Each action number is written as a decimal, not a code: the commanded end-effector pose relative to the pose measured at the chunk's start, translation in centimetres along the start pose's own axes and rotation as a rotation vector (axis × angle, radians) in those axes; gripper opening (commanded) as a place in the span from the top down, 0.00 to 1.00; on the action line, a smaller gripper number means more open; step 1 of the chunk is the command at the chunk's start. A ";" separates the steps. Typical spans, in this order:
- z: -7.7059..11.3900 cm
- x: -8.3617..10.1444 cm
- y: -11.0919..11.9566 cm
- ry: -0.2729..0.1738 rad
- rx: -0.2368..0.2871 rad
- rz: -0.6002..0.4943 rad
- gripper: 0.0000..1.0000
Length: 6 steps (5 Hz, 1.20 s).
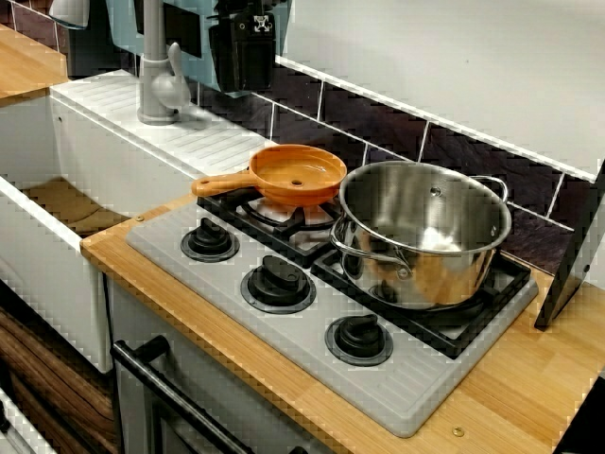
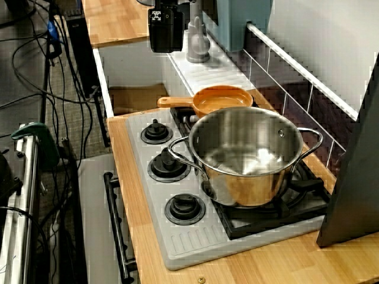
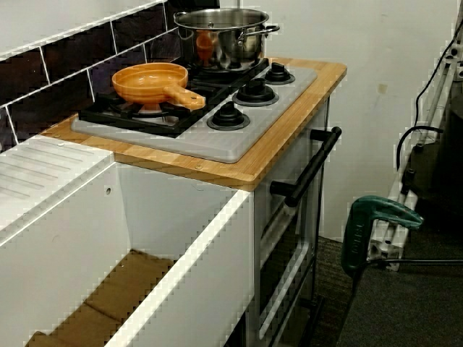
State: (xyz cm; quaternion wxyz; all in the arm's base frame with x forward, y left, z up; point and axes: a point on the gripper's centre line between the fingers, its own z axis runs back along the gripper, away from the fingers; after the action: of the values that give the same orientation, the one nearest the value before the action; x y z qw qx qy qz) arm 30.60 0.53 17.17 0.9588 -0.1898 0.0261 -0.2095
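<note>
One pincer [image 1: 243, 80], hanging beside the faucet [image 1: 161, 80], touching nothing, opening impossible to tell

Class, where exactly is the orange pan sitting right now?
In the view from the side, the orange pan sits on the stove's black grate, just left of the steel pot, with its handle pointing towards the stove's front.

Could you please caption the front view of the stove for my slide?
A steel pot and an orange pan share the hob; the gripper hangs behind, beside the faucet.
</note>
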 end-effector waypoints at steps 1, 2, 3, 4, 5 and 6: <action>0.0 0.0 0.0 0.000 0.000 0.000 0.00; 0.0 -0.6 0.5 -0.013 0.033 -0.028 0.00; -0.6 -1.1 1.0 -0.041 0.110 -0.040 0.00; -0.8 -0.8 2.7 -0.065 0.136 -0.002 0.00; -0.6 -1.1 3.9 -0.126 0.169 -0.017 0.00; -1.4 -1.4 4.8 -0.175 0.194 -0.020 0.00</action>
State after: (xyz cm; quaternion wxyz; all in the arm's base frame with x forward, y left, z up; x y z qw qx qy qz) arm 30.94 4.26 12.00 0.9703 -0.1319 -0.0458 -0.1974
